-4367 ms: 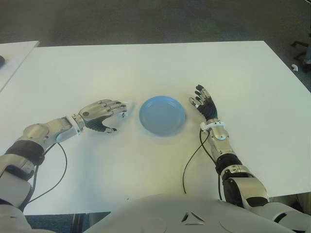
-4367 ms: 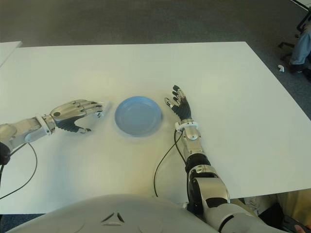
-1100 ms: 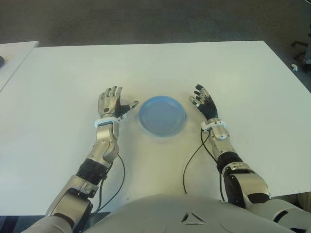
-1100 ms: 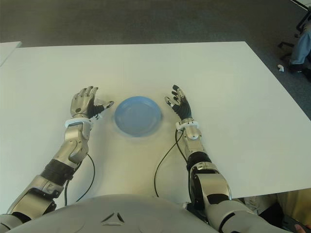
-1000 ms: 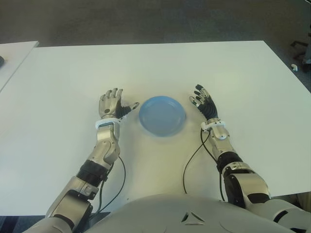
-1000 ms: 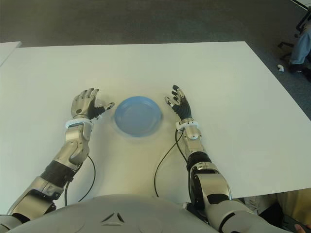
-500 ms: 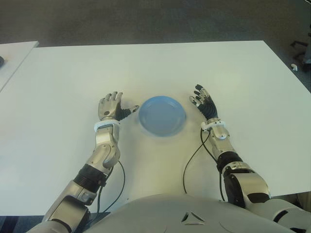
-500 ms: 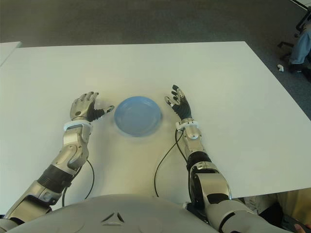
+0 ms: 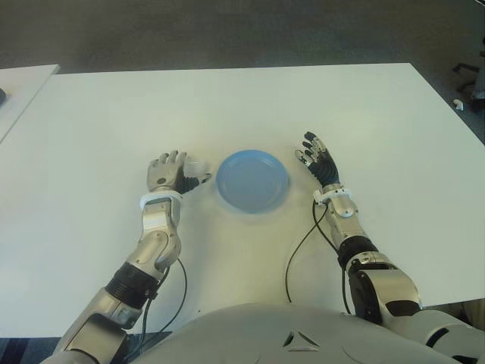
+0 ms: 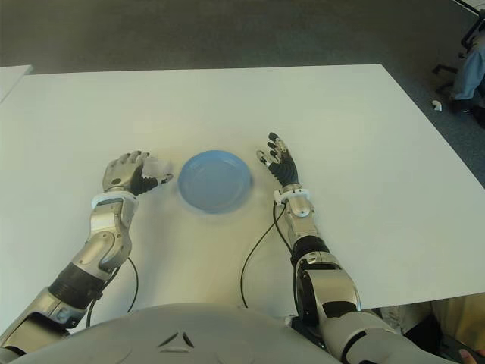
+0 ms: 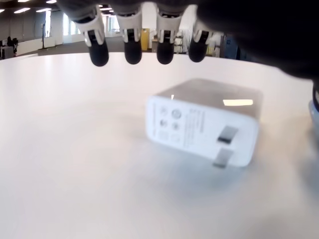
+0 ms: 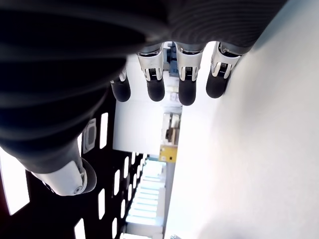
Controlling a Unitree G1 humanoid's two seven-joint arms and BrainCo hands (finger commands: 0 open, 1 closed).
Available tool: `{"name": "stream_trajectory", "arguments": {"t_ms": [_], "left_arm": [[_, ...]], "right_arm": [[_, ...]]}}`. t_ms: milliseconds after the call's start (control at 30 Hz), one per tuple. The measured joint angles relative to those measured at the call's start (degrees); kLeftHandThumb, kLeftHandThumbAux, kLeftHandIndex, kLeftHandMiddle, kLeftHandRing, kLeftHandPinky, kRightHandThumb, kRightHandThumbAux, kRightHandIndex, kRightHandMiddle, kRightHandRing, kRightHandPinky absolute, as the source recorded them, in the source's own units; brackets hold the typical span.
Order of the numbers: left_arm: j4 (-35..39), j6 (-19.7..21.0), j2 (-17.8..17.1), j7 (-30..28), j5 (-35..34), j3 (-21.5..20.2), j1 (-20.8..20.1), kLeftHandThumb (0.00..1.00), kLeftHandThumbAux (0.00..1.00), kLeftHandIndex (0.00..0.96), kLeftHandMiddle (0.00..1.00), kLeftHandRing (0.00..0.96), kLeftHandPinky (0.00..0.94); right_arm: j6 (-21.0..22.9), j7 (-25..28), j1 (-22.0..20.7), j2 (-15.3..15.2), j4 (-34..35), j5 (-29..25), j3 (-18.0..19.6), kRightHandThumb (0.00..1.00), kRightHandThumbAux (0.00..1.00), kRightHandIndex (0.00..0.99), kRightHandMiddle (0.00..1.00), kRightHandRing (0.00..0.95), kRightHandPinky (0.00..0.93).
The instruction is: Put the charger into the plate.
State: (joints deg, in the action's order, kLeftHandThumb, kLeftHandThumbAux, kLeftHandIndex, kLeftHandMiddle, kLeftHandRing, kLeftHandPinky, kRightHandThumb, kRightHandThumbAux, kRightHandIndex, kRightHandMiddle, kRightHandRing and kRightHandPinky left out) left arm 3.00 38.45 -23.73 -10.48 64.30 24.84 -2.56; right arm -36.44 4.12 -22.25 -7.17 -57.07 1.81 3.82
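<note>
Charger (image 11: 207, 122) lies on the desk (image 9: 242, 106) near its middle, just beside the plate's (image 9: 252, 180) left rim — not yet inside. Left hand (image 9: 168, 173) sits next to it, fingers loosely curved, grasping nothing, placed for a pickup or push. Right hand (image 9: 317, 158) shows right of the plate, released, clear of the drop zone.

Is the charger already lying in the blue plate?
No, the charger lies on the white table in front of the left hand, beside the blue plate, which holds nothing.
</note>
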Motion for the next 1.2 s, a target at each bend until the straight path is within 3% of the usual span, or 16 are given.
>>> {"name": "stream_trajectory", "arguments": {"t_ms": [167,533,867,1200], "left_arm": [[-6.06,-0.36,1.09,3.70,0.26,0.30,-0.83,0.111,0.250,0.000,0.028,0.001,0.000],[-23.31,-1.93,3.34,12.57,-2.72,-0.66,-8.23,0.099,0.254,0.000,0.026,0.001,0.000],[-32.82,-2.87,6.04,19.70,-5.32,-0.56,-13.23,0.082,0.234,0.000,0.019,0.000,0.000],[-37.17,-2.24,7.30,22.23,-7.11,0.19,-15.61,0.076,0.217,0.000,0.022,0.000,0.000]], "right_arm": [[0.09,0.20,0.04,-0.07,0.01,-0.12,0.09,0.139,0.614,0.000,0.071,0.074,0.063],[0.08,0.87,0.26,-0.29,0.21,-0.32,0.18,0.128,0.599,0.000,0.077,0.082,0.064],[-0.19,1.01,0.81,-0.30,0.85,-0.37,0.17,0.131,0.612,0.000,0.079,0.086,0.072],[-0.65,1.68,1.36,-0.56,1.36,-0.40,0.17,0.134,0.636,0.000,0.077,0.081,0.063]]}}
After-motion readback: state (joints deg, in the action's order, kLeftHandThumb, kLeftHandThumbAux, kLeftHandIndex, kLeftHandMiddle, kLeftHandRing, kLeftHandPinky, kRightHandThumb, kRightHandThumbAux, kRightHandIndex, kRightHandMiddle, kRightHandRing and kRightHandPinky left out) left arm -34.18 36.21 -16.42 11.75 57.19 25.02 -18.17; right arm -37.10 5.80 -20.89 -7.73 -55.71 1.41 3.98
